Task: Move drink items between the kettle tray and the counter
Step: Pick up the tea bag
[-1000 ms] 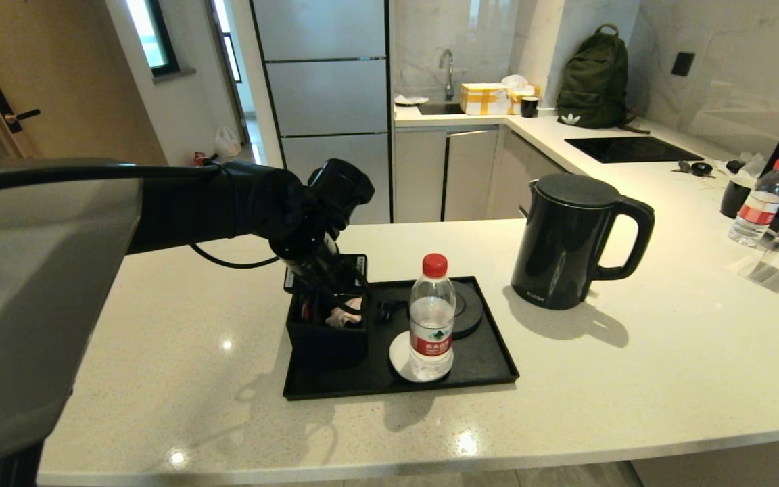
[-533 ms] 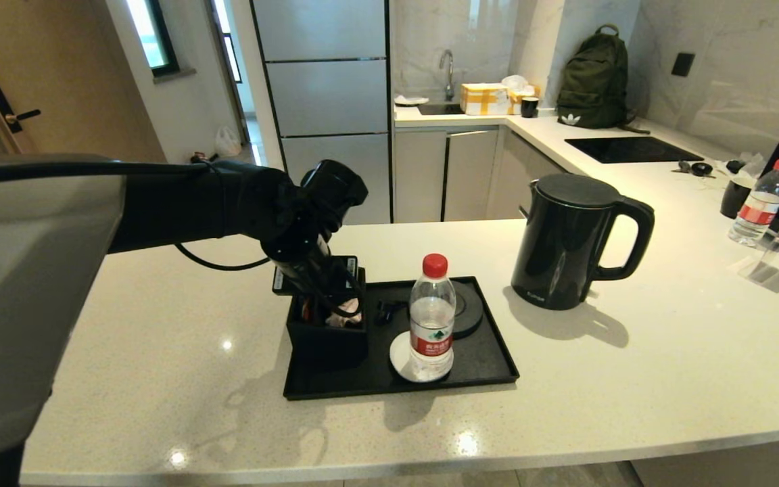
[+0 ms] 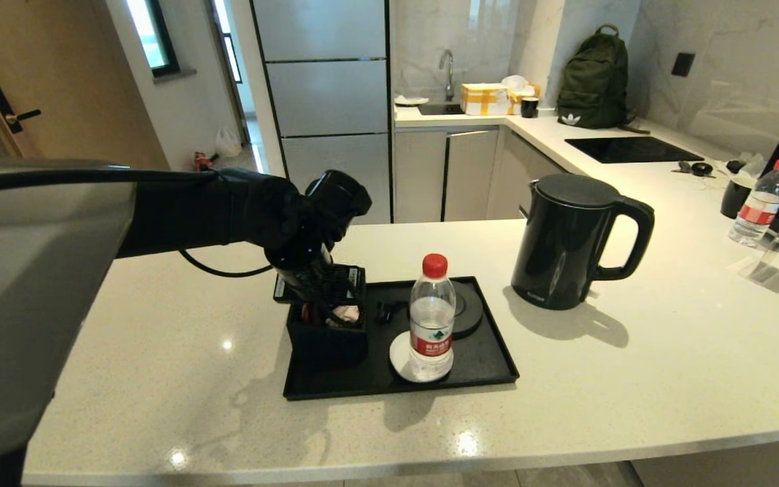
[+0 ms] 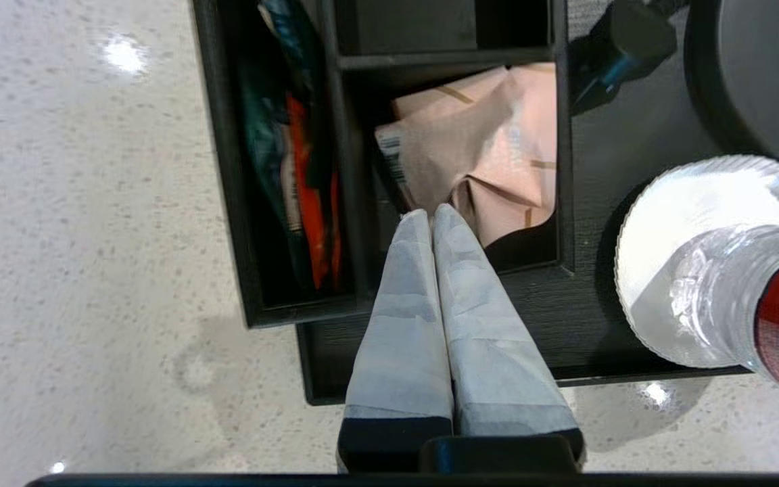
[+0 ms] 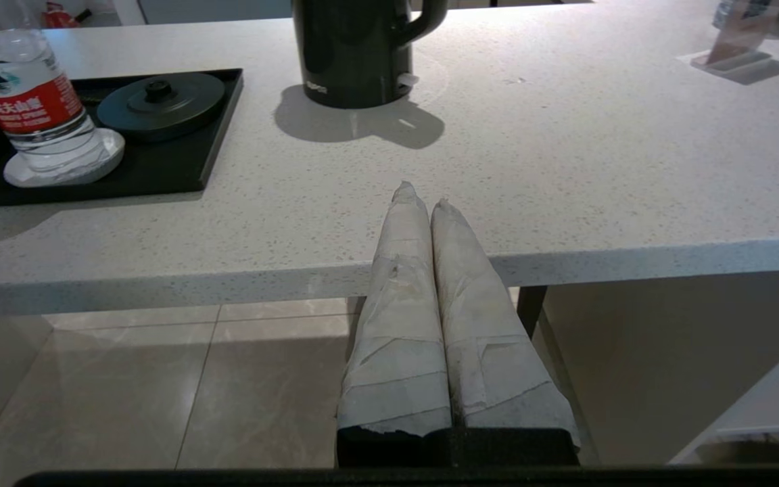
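The left end effector, fingers pressed shut, pinches the pink sachet in the tray's box; kettle at 2 o'clock on the counter.

We see the counter, off-white and speckled, carrying the kettle tray near its front edge. Just right of it the kettle stands upright; a second water bottle sits far right.
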Tool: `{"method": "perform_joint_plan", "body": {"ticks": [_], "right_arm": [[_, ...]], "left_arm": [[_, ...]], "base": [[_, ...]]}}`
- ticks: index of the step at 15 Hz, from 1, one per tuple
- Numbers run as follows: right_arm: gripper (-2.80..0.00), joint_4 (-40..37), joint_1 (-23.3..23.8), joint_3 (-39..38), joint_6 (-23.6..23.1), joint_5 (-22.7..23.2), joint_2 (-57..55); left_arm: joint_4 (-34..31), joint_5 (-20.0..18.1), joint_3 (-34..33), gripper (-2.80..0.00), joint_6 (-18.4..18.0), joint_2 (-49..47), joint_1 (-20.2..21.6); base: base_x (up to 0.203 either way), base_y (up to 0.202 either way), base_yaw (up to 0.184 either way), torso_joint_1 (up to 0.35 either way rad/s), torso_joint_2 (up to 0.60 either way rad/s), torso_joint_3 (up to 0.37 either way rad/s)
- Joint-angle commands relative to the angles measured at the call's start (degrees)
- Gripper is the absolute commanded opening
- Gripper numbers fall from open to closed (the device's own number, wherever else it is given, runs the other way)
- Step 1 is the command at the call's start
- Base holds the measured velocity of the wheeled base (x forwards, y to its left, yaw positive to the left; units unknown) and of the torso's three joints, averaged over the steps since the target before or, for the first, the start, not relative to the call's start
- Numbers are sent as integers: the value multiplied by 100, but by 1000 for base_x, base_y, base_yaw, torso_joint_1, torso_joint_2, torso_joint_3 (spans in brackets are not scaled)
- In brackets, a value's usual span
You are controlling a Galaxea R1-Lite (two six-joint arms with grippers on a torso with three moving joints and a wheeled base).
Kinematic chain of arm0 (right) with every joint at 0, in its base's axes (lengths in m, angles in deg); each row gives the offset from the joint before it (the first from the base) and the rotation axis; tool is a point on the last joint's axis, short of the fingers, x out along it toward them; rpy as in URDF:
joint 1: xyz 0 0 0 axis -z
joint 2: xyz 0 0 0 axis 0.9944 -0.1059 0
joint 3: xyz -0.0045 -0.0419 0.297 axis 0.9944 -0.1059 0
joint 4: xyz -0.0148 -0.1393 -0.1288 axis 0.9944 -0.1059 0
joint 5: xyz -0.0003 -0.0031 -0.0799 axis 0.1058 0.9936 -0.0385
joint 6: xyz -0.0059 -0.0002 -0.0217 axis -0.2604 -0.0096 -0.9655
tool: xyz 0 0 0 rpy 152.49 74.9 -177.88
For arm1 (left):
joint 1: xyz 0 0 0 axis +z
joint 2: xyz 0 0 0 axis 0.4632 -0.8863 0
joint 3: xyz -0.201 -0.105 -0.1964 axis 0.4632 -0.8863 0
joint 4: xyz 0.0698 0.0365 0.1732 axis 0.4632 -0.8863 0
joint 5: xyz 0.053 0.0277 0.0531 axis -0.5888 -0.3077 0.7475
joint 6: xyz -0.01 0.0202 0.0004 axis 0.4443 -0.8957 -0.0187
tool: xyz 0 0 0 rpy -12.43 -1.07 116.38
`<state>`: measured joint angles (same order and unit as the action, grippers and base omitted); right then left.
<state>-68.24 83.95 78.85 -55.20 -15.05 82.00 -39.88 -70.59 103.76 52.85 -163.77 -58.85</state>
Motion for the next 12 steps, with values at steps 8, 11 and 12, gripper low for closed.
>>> {"method": "perform_joint_plan", "body": {"ticks": [8, 11, 12], "right_arm": [[-280, 2, -2, -9, -2, 2, -7], [-280, 2, -2, -9, -2, 2, -7], [-280, 2, -2, -9, -2, 2, -7]], "left_arm": [[-88, -13, -195, -280, -248, 54, -197], [-88, -13, -195, -280, -248, 54, -197], [-88, -13, -195, -280, -248, 54, -197]], "base": [[0, 0, 0, 0, 0, 0], [0, 0, 0, 0, 0, 0], [0, 0, 0, 0, 0, 0]]}}
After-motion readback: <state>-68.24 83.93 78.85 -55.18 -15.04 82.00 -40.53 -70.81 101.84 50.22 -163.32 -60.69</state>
